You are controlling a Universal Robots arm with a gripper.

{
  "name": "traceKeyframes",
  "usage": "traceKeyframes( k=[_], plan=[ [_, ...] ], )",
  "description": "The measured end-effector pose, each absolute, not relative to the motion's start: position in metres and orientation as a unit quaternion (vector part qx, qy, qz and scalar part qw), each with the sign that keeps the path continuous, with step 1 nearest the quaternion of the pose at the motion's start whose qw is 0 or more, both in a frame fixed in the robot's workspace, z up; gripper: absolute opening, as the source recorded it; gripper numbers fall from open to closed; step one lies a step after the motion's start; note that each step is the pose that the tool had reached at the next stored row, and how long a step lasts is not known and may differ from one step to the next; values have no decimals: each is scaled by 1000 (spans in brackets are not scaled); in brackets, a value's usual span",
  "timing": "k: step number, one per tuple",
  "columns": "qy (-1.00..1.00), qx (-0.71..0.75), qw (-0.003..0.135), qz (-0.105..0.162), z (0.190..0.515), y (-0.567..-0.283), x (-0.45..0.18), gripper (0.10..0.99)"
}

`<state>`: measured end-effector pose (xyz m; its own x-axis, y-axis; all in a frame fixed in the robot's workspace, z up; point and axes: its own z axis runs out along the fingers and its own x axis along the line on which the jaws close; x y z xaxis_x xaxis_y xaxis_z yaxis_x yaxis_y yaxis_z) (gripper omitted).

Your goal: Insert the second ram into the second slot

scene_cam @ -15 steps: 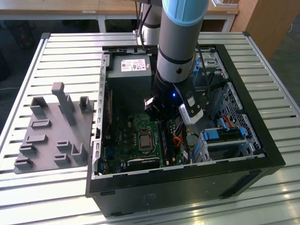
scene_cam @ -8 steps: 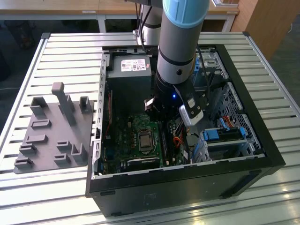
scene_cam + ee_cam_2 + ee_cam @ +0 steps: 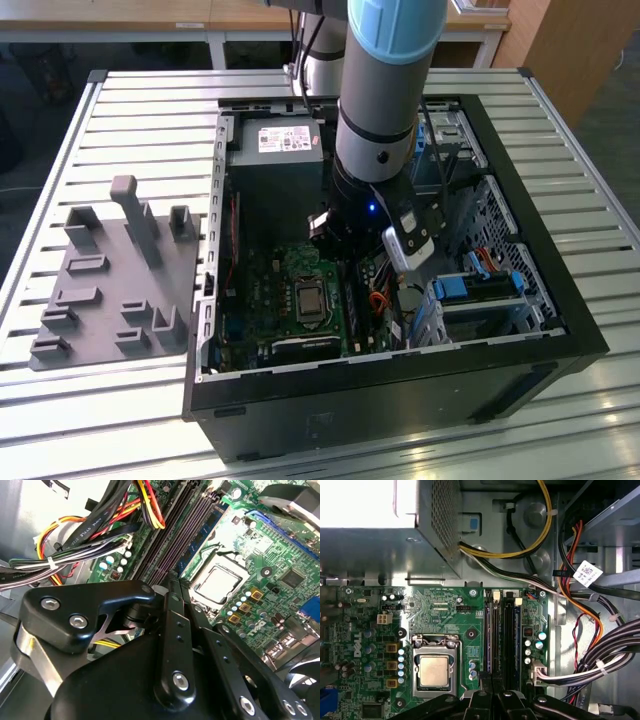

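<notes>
A robot arm reaches down into an open computer case [image 3: 560, 330] lying on a slatted table [image 3: 130, 110]. In the second wrist view its hand [image 3: 170, 582] hangs just above the memory slots [image 3: 172, 535] beside the processor socket [image 3: 220, 585], fingers pressed together with nothing visible between them. A thin blue stick, seemingly the second ram [image 3: 204, 535], lies along the slots and looks seated. Whether it is fully latched cannot be told, so the insertion appears done or nearly done.

Glare whitens the power supply [image 3: 370, 505]; the motherboard [image 3: 445, 625] is unevenly lit but sharp.
</notes>
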<state>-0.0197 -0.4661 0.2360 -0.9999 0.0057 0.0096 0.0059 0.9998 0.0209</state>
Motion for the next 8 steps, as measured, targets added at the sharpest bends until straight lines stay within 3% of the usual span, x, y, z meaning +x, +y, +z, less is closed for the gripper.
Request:
traceKeyframes(
  k=[8],
  plan=[
    [-1000, -1, 6, -10, 231, -466, -16, 114]
  ],
)
